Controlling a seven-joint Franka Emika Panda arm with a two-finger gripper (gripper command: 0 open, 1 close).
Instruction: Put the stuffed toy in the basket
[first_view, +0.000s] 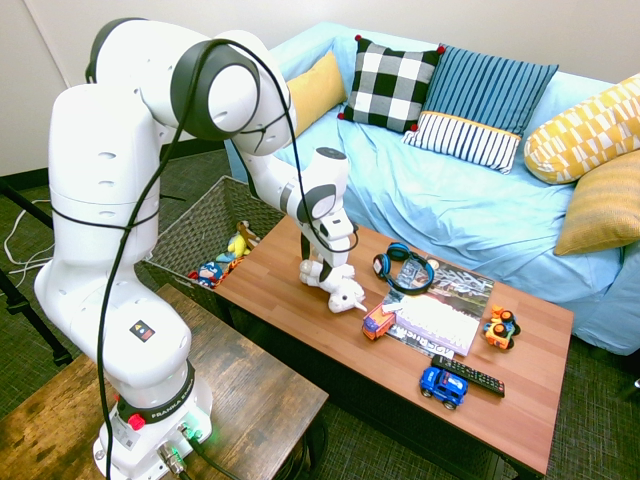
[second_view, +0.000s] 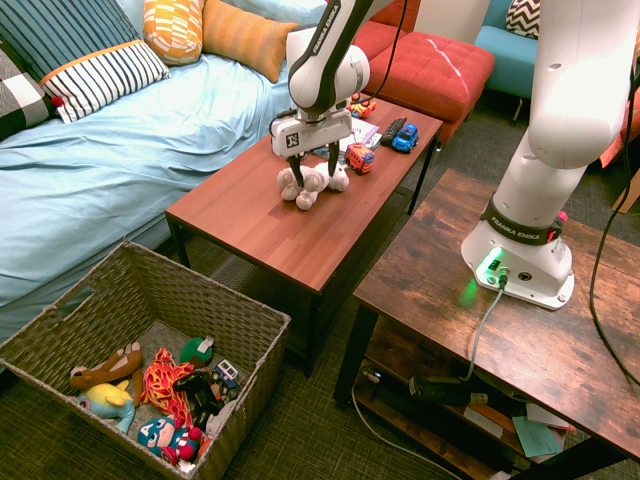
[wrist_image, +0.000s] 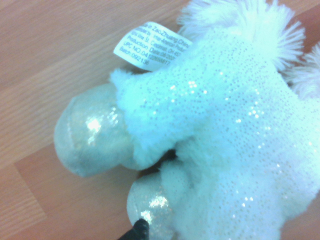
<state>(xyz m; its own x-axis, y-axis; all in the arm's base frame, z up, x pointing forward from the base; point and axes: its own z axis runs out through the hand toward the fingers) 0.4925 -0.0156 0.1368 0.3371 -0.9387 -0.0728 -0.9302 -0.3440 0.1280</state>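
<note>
The stuffed toy (first_view: 341, 291) (second_view: 318, 186), a white sparkly plush with rounded feet, lies on the reddish wooden coffee table (first_view: 280, 285) (second_view: 260, 225). My gripper (first_view: 322, 272) (second_view: 310, 178) is down over it, open, with a dark finger on either side of the plush. The wrist view is filled by the stuffed toy (wrist_image: 225, 125) and its white label (wrist_image: 150, 45). The basket (first_view: 205, 225) (second_view: 255, 390) is a large grey-brown woven one on the floor beside the table's end, away from the gripper, and holds several colourful toys.
On the table beyond the toy lie blue headphones (first_view: 403, 268), an orange car (first_view: 378, 322) (second_view: 358, 157), a magazine (first_view: 440, 310), a blue car (first_view: 443, 386) (second_view: 405, 138) and a remote (first_view: 468, 375). A blue sofa (first_view: 450, 200) with pillows runs along the far side.
</note>
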